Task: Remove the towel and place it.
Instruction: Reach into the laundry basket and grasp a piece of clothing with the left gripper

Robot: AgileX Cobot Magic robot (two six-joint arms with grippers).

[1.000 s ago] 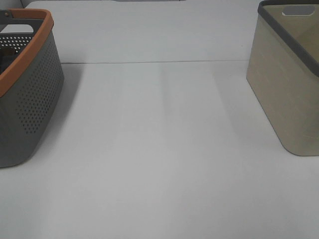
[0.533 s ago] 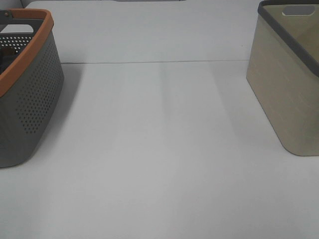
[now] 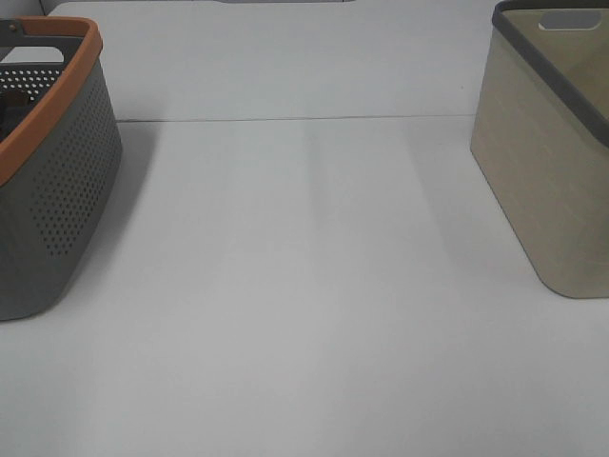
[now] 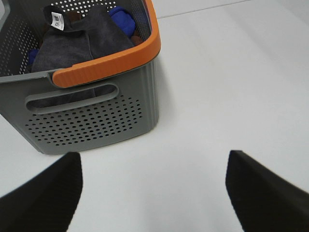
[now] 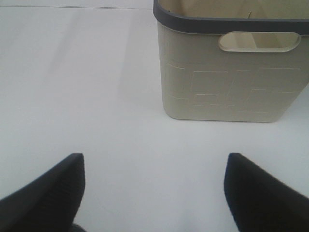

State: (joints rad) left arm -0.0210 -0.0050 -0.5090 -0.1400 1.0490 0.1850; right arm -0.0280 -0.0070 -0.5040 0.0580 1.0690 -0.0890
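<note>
Your white bench (image 3: 304, 305) carries a grey, orange-rimmed basket (image 3: 67, 200) and, well apart from the basket, a beige bin (image 3: 552, 190). The dark towel (image 4: 77, 41) lies heaped inside the basket beside a blue cloth (image 4: 123, 19), white tag (image 4: 58, 20) showing. Your left gripper (image 4: 154, 164) hangs near the basket, fingers wide apart. Your right gripper (image 5: 154, 162), far from the basket, gapes likewise.

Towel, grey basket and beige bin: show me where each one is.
towel (image 4: 84, 41), left wrist view, on the dark cloth's middle.
grey basket (image 4: 96, 123), left wrist view, on its perforated front wall.
beige bin (image 5: 231, 92), right wrist view, on its wall below the handle slot.
</note>
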